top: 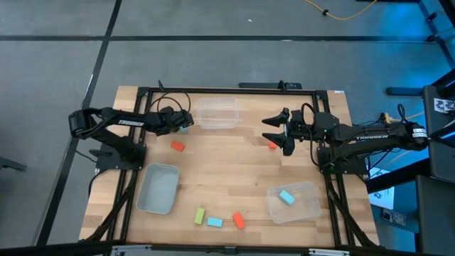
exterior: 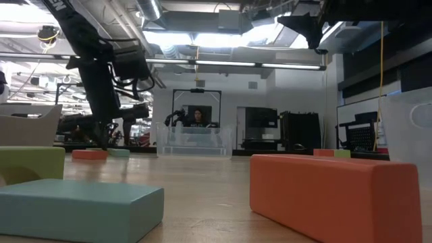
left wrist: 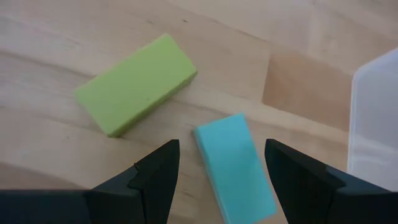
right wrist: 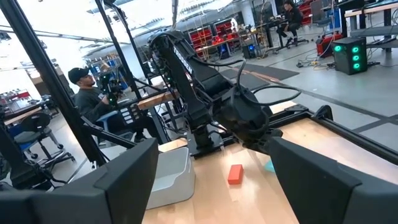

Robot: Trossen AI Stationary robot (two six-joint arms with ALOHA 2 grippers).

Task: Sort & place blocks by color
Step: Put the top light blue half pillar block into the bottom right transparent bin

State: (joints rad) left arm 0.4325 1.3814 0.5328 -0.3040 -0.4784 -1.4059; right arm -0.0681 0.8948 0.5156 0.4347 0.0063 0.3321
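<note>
My left gripper [left wrist: 221,149] is open and low over the far left of the table [top: 186,122]. Its fingers stand on either side of a light blue block [left wrist: 233,165] that lies flat on the wood, without touching it. A yellow-green block [left wrist: 137,84] lies just beyond. My right gripper [top: 270,130] is open and raised near the table's far right, above an orange-red block [top: 272,146]. Another orange-red block [top: 177,146] lies near the left gripper. Yellow-green [top: 200,215], light blue [top: 214,222] and orange-red [top: 239,220] blocks lie along the near edge.
A clear bin [top: 217,114] stands at the far edge beside the left gripper. A grey bin [top: 158,188] sits near left. A clear bin [top: 293,201] near right holds a light blue block [top: 286,197]. Bare wood lies in the middle. People sit in the room beyond.
</note>
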